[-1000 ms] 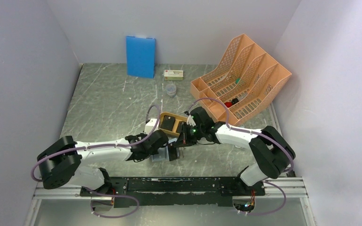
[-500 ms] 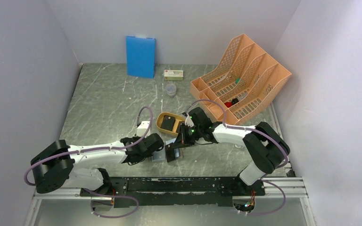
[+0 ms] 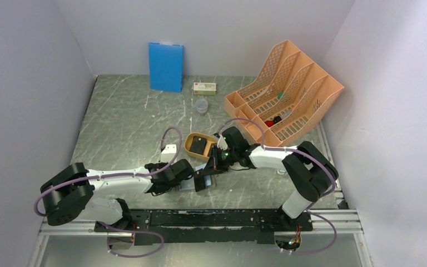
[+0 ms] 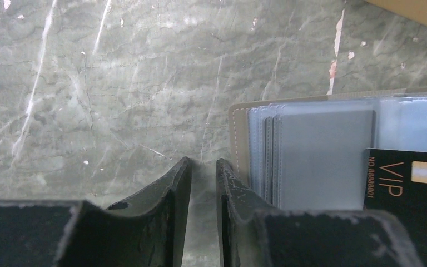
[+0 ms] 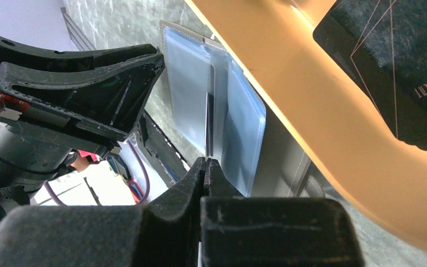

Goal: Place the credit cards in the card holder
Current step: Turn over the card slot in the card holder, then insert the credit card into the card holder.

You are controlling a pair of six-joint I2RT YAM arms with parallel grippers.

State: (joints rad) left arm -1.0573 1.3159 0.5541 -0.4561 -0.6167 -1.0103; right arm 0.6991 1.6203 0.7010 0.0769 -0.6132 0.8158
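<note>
The left gripper [image 4: 203,183] is low beside the card holder [image 4: 311,156].
Its jaws are standing narrowly apart, gripping nothing, at the holder's edge. The right gripper [image 5: 205,167], clamped on a black credit card [image 4: 406,189], is feeding it toward the pale pockets.
</note>
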